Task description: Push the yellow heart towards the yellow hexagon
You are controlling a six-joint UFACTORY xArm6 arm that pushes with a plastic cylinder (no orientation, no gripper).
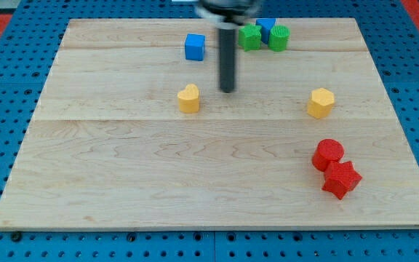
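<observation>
Progress: none visible | yellow heart (188, 98) left of table (122, 182) centre, well apart from yellow hexagon (321, 102) at the view's right | my tip (228, 90) near heart's upper right, not touching, on the hexagon side | no gripper fitted, just rod | remaining: get round to heart's left, push rightward

Bare board between yellow heart (188, 98), yellow hexagon (321, 102)

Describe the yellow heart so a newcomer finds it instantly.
On the wooden board, look left of centre, just left of my tip. The yellow heart stands alone there, below the blue cube; its notched top distinguishes it from the yellow hexagon at the view's right.
</observation>
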